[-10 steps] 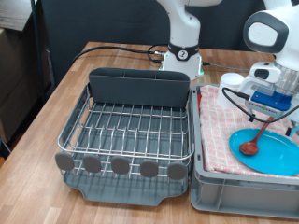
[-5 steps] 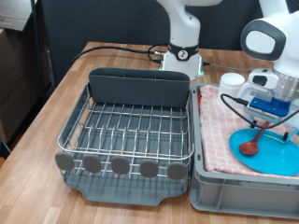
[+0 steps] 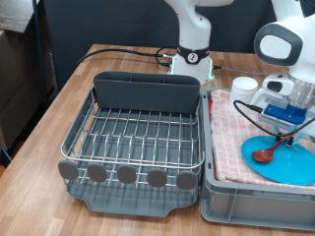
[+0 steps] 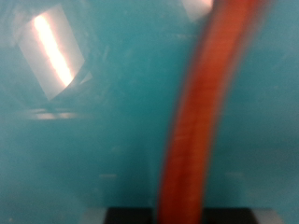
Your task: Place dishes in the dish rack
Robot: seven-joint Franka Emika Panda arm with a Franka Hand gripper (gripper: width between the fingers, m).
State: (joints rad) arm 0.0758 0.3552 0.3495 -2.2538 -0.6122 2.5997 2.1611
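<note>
The reddish-brown wooden spoon (image 3: 264,151) lies with its bowl on the light-blue plate (image 3: 285,165) in the exterior view's lower right. My gripper (image 3: 293,126) is low over the plate, at the spoon's handle end. The wrist view is blurred and very close: the spoon handle (image 4: 201,112) runs across the plate (image 4: 84,121). My fingers do not show clearly in either view. The white cup (image 3: 243,87) stands behind the plate. The silver wire dish rack (image 3: 138,133) with its dark grey caddy (image 3: 148,90) holds no dishes.
The plate, spoon and cup sit on a red-and-white checked cloth (image 3: 231,123) inside a grey plastic bin (image 3: 246,197), right of the rack. The rack's grey drip tray (image 3: 133,200) sticks out at the front. The robot base (image 3: 192,59) stands behind the rack on a wooden table (image 3: 49,118).
My gripper has come down over the plate. The spoon's handle now lies flatter than before; its bowl stays on the plate.
</note>
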